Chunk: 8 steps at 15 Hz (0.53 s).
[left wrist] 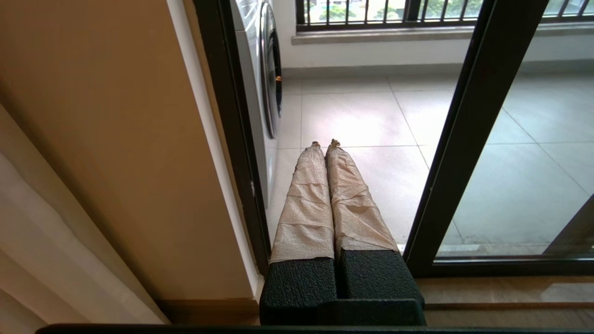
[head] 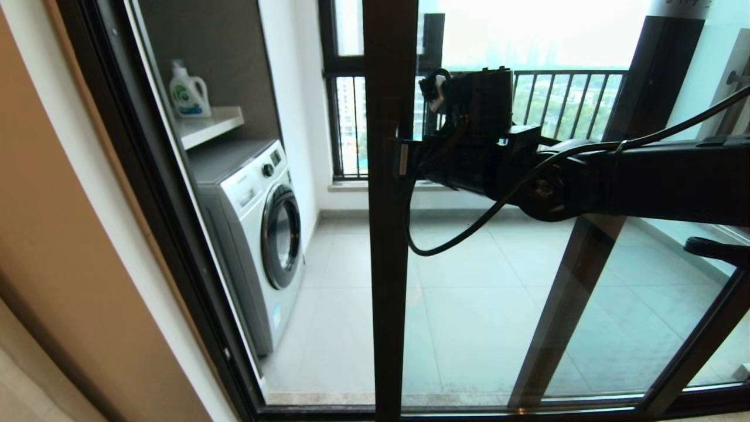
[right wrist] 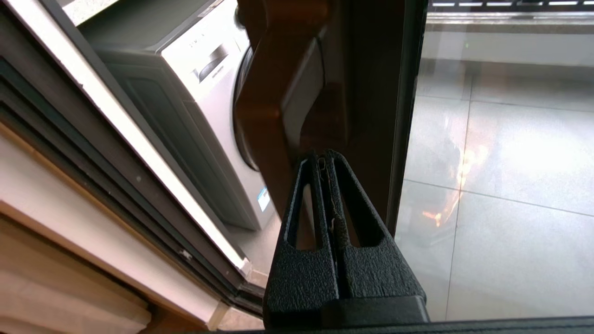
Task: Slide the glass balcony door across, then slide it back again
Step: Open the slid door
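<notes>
Your right gripper (right wrist: 325,160) has its black fingers pressed together, tips against the small dark pull handle (right wrist: 297,93) of the tall dark-framed glass balcony door (head: 387,234), probably to push it sideways. The door stands partly open. Your left gripper (left wrist: 325,146), fingers together, waits low.

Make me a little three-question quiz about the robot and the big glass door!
1. True or false: the right gripper is wide open.
2. What white machine stands on the balcony behind the glass balcony door? A) fridge B) washing machine C) oven
3. Fill in: the right gripper's tips sit at the door's ____.

Key: 1 false, its fingers are shut together. 2 B. 3 handle.
</notes>
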Motion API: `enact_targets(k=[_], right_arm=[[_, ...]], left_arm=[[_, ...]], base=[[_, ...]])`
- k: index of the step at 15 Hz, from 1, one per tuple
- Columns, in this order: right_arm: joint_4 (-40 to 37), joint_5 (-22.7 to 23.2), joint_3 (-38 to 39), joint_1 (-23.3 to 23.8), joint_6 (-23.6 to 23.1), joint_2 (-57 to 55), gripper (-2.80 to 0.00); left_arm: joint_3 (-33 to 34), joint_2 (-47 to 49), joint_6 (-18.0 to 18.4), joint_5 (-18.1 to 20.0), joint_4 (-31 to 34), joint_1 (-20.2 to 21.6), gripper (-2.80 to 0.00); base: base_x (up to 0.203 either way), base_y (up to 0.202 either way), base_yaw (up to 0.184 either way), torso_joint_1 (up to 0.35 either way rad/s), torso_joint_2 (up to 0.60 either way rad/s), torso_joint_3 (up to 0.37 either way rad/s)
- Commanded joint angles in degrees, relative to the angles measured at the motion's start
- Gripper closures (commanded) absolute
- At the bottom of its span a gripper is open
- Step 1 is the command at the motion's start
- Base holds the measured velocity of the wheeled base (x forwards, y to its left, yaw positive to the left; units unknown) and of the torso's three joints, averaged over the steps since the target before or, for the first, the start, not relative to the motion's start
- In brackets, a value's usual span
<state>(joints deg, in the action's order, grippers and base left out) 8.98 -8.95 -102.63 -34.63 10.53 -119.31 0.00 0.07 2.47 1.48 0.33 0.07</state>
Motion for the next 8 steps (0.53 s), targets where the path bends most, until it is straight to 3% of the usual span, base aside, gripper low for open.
enact_targets(k=[1, 8], right_arm=[[0.2, -0.2, 3.1, 0.0, 0.1, 3.7, 0.00], [-0.7, -1.3, 6.2, 4.8, 0.0, 6.2, 0.00]], left_arm=[[0.1, 0.0, 0.0, 0.0, 0.0, 0.0, 0.00], [0.1, 0.0, 0.0, 0.0, 0.0, 0.0, 0.00]], base=[[0.000, 0.000, 0.000, 0.000, 0.00, 0.000], [0.000, 0.000, 0.000, 0.000, 0.00, 0.000]])
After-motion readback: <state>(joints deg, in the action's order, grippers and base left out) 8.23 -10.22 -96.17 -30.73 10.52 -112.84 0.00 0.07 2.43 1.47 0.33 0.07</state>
